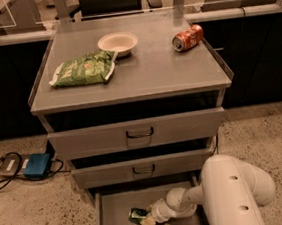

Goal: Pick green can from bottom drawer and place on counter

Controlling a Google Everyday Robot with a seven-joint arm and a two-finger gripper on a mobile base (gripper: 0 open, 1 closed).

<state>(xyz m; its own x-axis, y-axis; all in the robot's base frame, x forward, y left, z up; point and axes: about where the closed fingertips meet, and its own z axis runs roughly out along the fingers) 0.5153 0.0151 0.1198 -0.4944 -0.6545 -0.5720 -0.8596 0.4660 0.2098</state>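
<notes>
Camera view shows the end effector (148, 219) down in the open bottom drawer (116, 212), right against the green can (137, 215) lying on the drawer floor; whether it is clamped on the can, I cannot tell. Up on the tabletop (152, 73) rest a snack bag (82, 69), a white bowl (117, 42) and a red-orange can (187, 37).

Counter (152, 75): bag (82, 70), bowl (117, 43), red can (187, 37); gripper (146, 219) in bottom drawer (115, 215)
</notes>
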